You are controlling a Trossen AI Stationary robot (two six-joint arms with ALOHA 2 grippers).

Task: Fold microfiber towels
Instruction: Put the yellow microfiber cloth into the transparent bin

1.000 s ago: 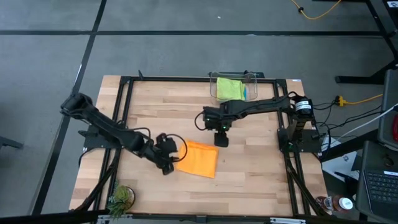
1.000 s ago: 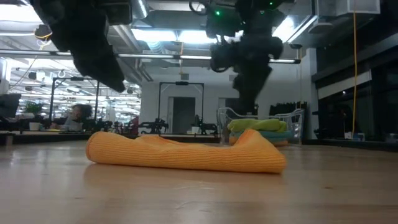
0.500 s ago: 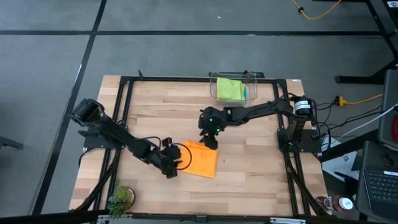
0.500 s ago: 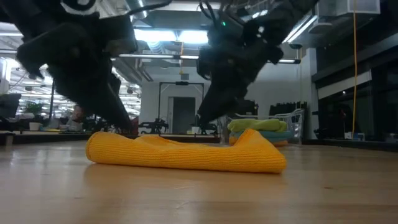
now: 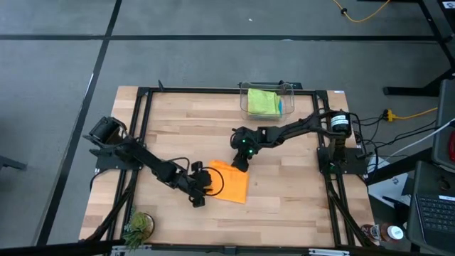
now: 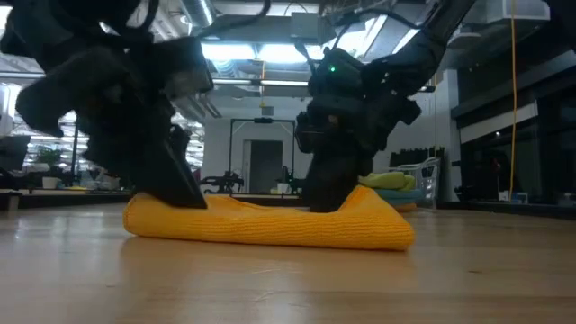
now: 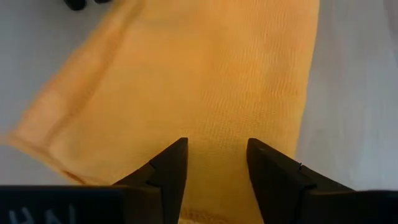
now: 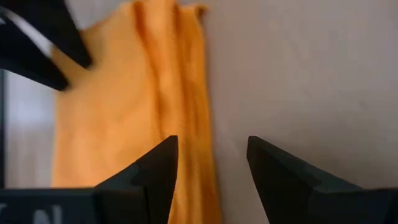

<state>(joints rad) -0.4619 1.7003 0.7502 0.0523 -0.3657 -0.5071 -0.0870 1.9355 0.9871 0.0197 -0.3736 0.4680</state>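
An orange microfiber towel (image 5: 231, 185) lies folded over and flat on the wooden table, a low roll in the low view (image 6: 270, 225). My left gripper (image 5: 206, 185) is open and slants down at its left edge; in the left wrist view (image 7: 216, 155) both fingers stand over the cloth. My right gripper (image 5: 240, 165) is open at the towel's far edge; in the right wrist view (image 8: 211, 155) one finger is over the cloth and the other over bare table. A lime green towel (image 5: 261, 102) and a teal one (image 5: 281, 105) lie in the clear bin (image 5: 286, 88). My left gripper's fingertips (image 6: 184, 193) reach down to the top of the towel's left end, but I cannot tell whether they touch it. My right gripper's fingertips (image 6: 326, 200) come down behind the towel's middle, and I cannot tell whether they touch it either.
The clear bin stands at the table's far edge, right of centre. A small green plant (image 5: 138, 226) sits at the near left corner. A black frame rail (image 5: 213, 90) runs around the tabletop. Bare wood lies to the right of the towel (image 5: 291, 185).
Both grippers have come down onto the orange towel and tipped to point steeply down. The left one has gone toward the near edge, to the towel's left edge. The right one has gone to the towel's far edge. The towel has kept its place and shape.
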